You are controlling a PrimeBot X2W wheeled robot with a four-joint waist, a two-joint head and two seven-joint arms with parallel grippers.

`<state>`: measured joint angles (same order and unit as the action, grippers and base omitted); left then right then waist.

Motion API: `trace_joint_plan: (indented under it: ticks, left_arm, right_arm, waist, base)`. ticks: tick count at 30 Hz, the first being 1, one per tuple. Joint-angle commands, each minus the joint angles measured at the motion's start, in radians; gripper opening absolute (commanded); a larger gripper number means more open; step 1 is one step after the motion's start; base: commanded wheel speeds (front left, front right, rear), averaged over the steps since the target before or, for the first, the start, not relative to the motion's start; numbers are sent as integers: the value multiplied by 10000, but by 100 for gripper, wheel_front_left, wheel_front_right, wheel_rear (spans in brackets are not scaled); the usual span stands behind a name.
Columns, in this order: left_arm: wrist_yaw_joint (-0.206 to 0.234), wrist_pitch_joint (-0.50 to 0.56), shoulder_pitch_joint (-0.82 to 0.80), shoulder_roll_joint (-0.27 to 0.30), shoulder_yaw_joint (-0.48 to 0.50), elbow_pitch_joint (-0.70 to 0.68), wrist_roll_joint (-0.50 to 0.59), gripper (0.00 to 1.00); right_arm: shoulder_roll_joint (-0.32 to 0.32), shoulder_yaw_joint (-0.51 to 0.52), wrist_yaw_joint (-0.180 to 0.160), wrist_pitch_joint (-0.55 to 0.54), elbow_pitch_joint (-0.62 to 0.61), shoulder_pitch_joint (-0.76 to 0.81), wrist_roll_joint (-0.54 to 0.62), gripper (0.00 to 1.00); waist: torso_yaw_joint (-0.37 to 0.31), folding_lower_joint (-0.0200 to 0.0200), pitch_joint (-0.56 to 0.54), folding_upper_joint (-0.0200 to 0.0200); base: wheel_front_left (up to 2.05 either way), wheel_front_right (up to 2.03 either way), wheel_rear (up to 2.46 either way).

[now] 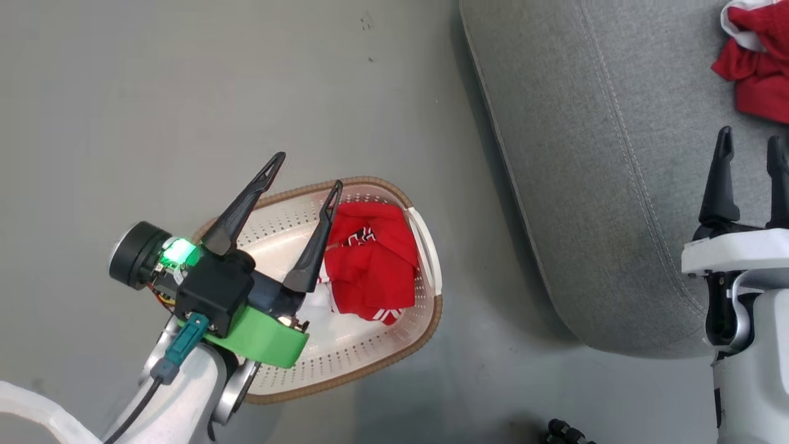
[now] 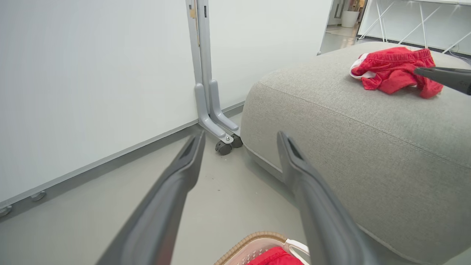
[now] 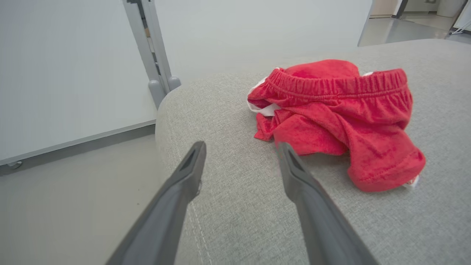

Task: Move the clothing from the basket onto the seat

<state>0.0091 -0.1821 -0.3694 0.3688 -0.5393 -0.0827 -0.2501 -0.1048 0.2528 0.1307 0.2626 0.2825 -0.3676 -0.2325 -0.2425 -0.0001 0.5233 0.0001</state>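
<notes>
Basket (image 1: 435,320): rounded-rectangular, cream-white plastic, walls punched with rows of small holes. Brown woven-look rim, smooth white side handle. It stands on the smooth grey floor (image 1: 185,92), near the seat (image 1: 592,172) but apart from it.

Red garment (image 1: 370,265): soft knit, crumpled in a heap in the right half of the basket, up against the handle side. White stripes show at its lower edge. Small white lettering on the upper fold, too small to read.

Seat: large cushion in coarse grey woven upholstery, with a rounded corner and a double stitched seam running along the top.

Red shorts (image 3: 338,114): lying loose on top of the seat. Gathered elastic waistband uppermost, one hemmed leg flopped toward the near side, a bit of white trim showing at the left.

Left gripper (image 1: 308,169): over the basket, long dark tapering fingers spread wide with nothing between them. One tip is over the rim, the other at the garment's edge. A green light glows at the wrist, above a green plastic collar (image 1: 265,339).

Right gripper (image 1: 751,134): over the seat, fingers apart and empty, tips just short of the shorts.

The left wrist view takes in a plain white wall panel (image 2: 92,73) and a grey metal post (image 2: 206,92) on black castors beside the seat
</notes>
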Motion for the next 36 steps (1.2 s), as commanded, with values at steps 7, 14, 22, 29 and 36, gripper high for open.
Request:
trace_joint_plan:
  ticks: [7, 14, 22, 29, 36]
  left_arm:
    - [605, -584, 446, -525, 689, 725, -621, 100]
    - [975, -817, 889, -771, 1497, 1342, -990, 100]
    - [1012, -830, 1671, -1189, 2826, 1521, -951, 100]
    - [682, -823, 2610, -1612, 3636, 1737, -599, 100]
    - [366, -822, 3290, -1928, 3970, 2029, -112, 100]
  right_arm:
    - [224, -1106, 1, 32, -1442, 974, 540, 100]
    - [412, -1817, 1, -390, -2262, 1603, 673, 100]
    - [492, -2202, 1, -923, -2922, 2320, 892, 100]
    - [524, -2312, 1, -1232, -3277, 3063, 1007, 100]
    - [535, -2398, 1, -1533, -3521, 3767, 858, 100]
  waist:
    - [1041, 1, -1472, -1]
    - [1668, 1, -2048, -1]
    - [2324, 1, -2631, -1]
    - [2538, 1, -3273, -1]
    - [2428, 1, -3801, -1]
  base:
    - [0, 0, 0]
    - [0, 0, 0]
    - [0, 0, 0]
    - [0, 0, 0]
    - [0, 0, 0]
